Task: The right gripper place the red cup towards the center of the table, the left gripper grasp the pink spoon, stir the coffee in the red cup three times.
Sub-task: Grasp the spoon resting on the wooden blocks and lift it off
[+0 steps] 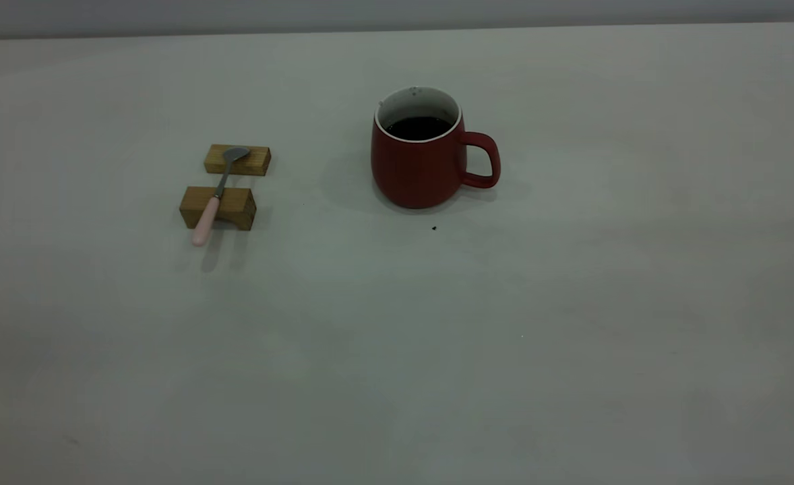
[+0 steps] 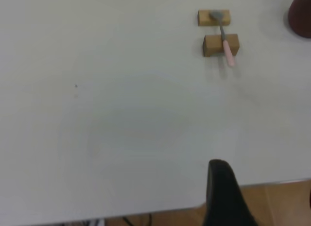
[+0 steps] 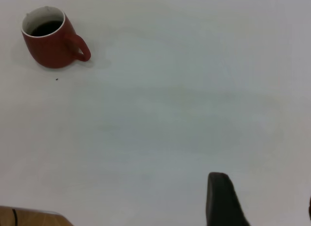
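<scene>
The red cup (image 1: 417,158) stands upright near the middle of the table (image 1: 572,303), handle pointing right, with dark coffee (image 1: 418,126) inside. The pink spoon (image 1: 216,195) lies across two wooden blocks left of the cup, its pink handle toward the front. Neither gripper appears in the exterior view. In the left wrist view the spoon (image 2: 225,39) is far off, and my left gripper (image 2: 265,187) is open and empty over the table's near edge. In the right wrist view the red cup (image 3: 51,39) is far from my right gripper (image 3: 265,199), which is open with nothing in it.
Two tan wooden blocks (image 1: 236,159) (image 1: 218,207) carry the spoon. A tiny black speck (image 1: 434,228) lies just in front of the cup. The table's edge (image 2: 146,214) runs close under the left gripper, with a wooden floor beyond.
</scene>
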